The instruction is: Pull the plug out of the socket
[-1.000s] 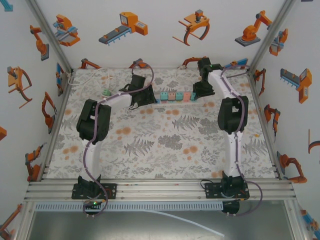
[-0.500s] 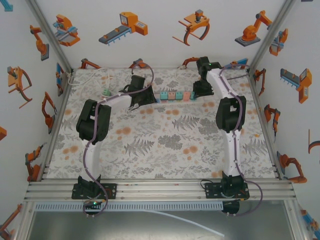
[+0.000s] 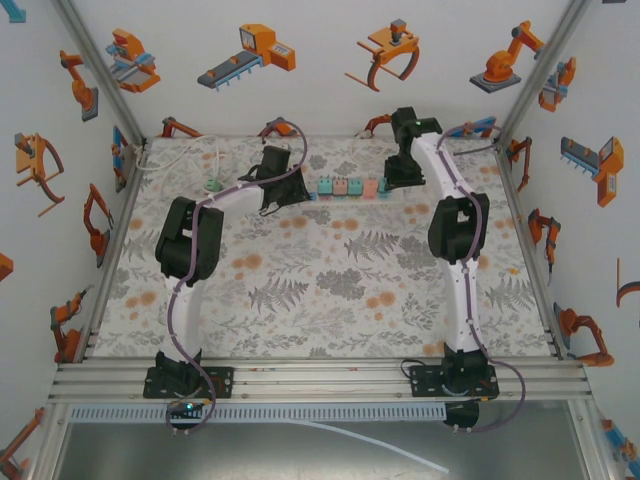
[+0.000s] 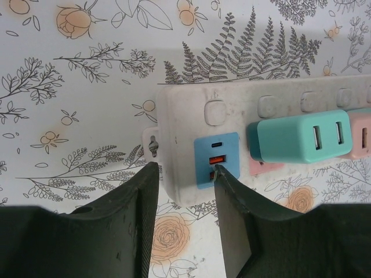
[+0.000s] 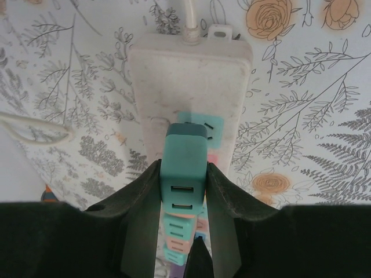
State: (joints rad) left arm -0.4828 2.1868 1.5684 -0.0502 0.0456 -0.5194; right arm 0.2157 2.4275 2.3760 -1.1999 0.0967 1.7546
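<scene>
So the right gripper (image 5: 182,168) pinches the plug (image 5: 184,153) between its jaws by the flat sides — hard, slick, probably seated tight — while the left gripper (image 4: 185,168) clamps the power strip (image 4: 232,98) end.

A table (image 3: 320,330) fills the booth, covered by a white cloth (image 4: 87,87) printed with grey ferns, thin sprigs and orange roses. White walls (image 3: 330,95) close it in at the back and on both sides, dotted with orange-and-blue stickers (image 3: 255,50) of machines and claws. Aluminium posts (image 3: 97,75) slant up at the two back corners. Along the near edge run aluminium rails (image 3: 320,375), then a white slotted strip (image 3: 320,412), and below that a dull grey metal sheet (image 3: 250,455). The light is even and soft, with only faint shadows.
</scene>
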